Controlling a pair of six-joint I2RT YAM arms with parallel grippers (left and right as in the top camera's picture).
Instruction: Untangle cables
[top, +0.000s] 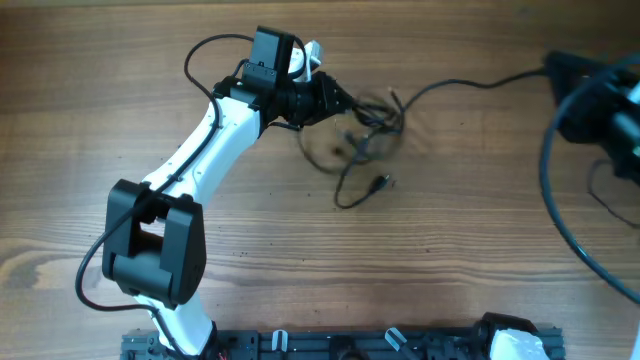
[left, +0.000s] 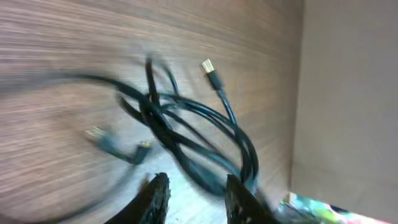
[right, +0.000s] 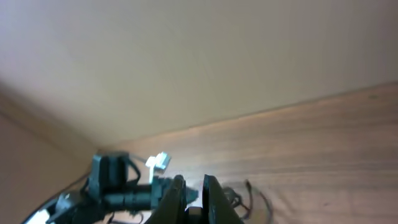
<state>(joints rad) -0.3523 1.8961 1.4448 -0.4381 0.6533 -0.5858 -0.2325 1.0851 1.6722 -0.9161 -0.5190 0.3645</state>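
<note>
The cables (top: 365, 130) are thin black cords in a loose tangle at the table's back middle, with one plug end (top: 383, 181) lying toward the front. My left gripper (top: 340, 100) is at the tangle's left edge. In the left wrist view it (left: 196, 186) is open, with the blurred cords (left: 186, 130) just ahead of its tips and a gold plug (left: 207, 65) beyond. One cord runs right from the tangle to my right gripper (top: 556, 68). In the right wrist view its jaws (right: 194, 183) are nearly closed, with the tangle (right: 249, 196) far off.
A beige wall (left: 348, 93) borders the table's far edge, close behind the tangle. A thick black robot cable (top: 560, 210) loops down the right side. The left arm (top: 200, 160) crosses the left half of the table. A rail (top: 350, 345) runs along the front edge.
</note>
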